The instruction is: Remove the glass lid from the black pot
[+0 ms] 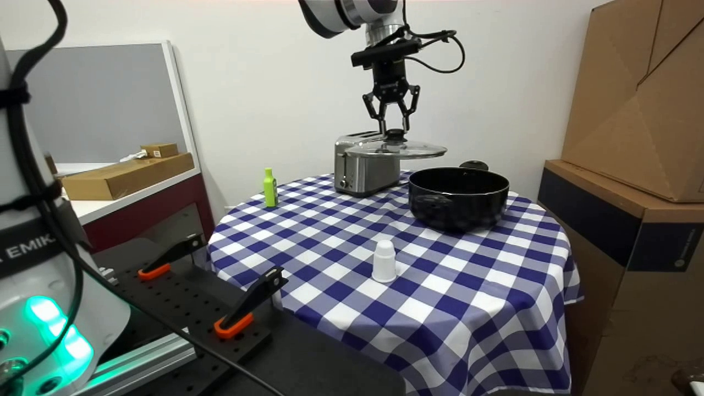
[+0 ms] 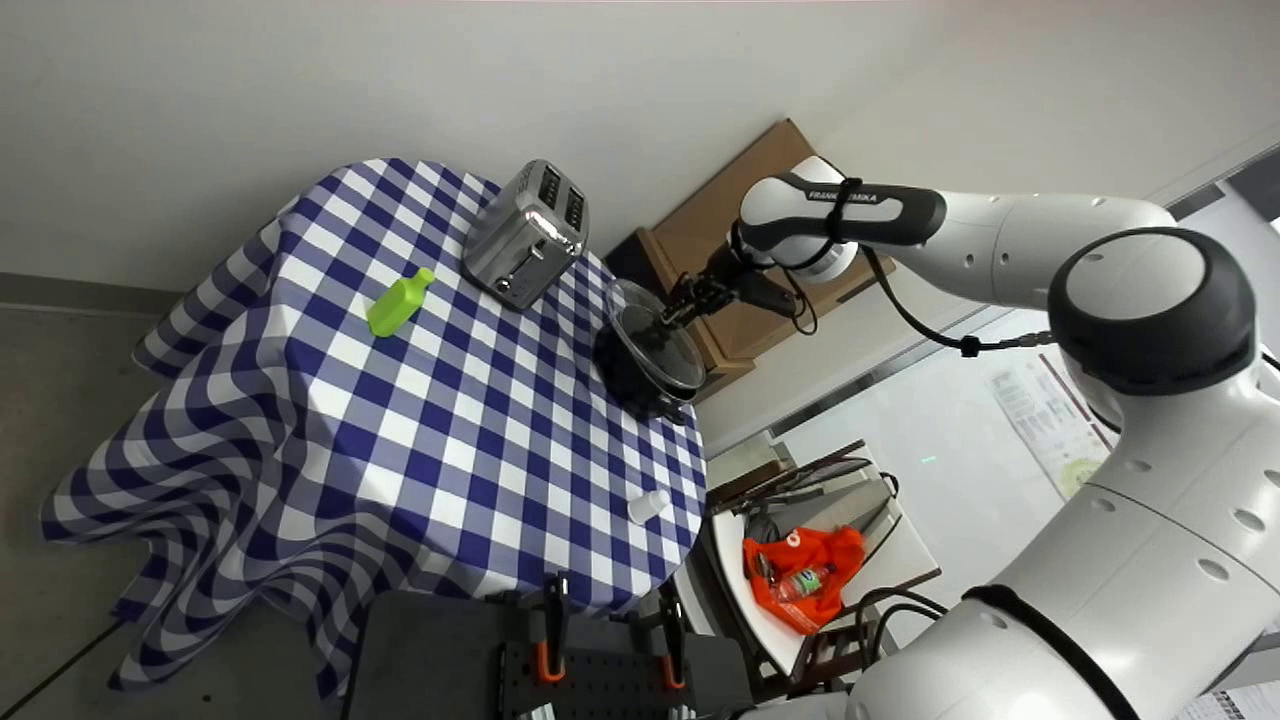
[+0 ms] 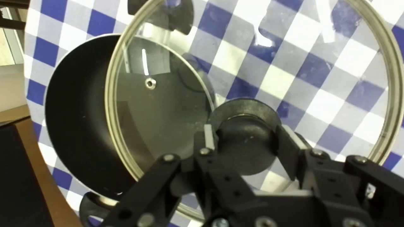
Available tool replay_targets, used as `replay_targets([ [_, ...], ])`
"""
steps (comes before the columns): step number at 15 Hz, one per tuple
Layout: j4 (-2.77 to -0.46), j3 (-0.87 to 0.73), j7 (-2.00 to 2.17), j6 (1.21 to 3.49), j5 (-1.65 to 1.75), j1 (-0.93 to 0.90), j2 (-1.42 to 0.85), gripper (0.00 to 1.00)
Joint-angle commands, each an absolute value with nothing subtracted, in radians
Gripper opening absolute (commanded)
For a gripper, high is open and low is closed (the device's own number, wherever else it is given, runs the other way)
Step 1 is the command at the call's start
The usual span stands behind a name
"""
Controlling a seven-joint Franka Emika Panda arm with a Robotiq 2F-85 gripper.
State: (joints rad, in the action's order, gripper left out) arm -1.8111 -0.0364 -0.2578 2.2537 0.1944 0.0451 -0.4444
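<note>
Clearly off pot (image 1: 457, 202): lid (image 1: 397, 149) hangs aloft, roughly level, higher than pot rim and off to one side, knob (image 1: 395, 136) pinched in end effector (image 1: 395, 130); wrist view shows lid overlapping part of pot opening. Pot stands on tabletop (image 1: 313, 239), near toaster (image 1: 366, 170). Green bottle (image 1: 270, 188) apart from toaster, on side away from pot; white object (image 1: 384, 263) upright, well apart

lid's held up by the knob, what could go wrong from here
The lid hangs from the hand by its knob, so it might slip or tilt. If dropped, it could strike the pot, which it partly overlaps in the wrist view. Swung toward the toaster, it may bump it; they overlap in an exterior view, though the real gap is unclear.
</note>
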Motion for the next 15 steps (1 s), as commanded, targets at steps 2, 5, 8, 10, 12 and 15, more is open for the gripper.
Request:
replay_targets([
  [2,-2.113,-0.004,-0.146,2.284,0.254,-0.044,-0.248,0.24],
  [5,-2.26,0.032,-0.029,2.37,0.291,-0.111,-0.199,0.24],
  [8,-2.341,0.047,0.113,2.477,0.361,-0.171,-0.226,0.24],
  [10,-2.368,0.035,0.208,2.53,0.419,-0.205,-0.269,0.24],
  [12,-2.383,0.023,0.262,2.563,0.449,-0.221,-0.312,0.24],
  [15,-2.386,0.01,0.273,2.602,0.432,-0.22,-0.376,0.24],
])
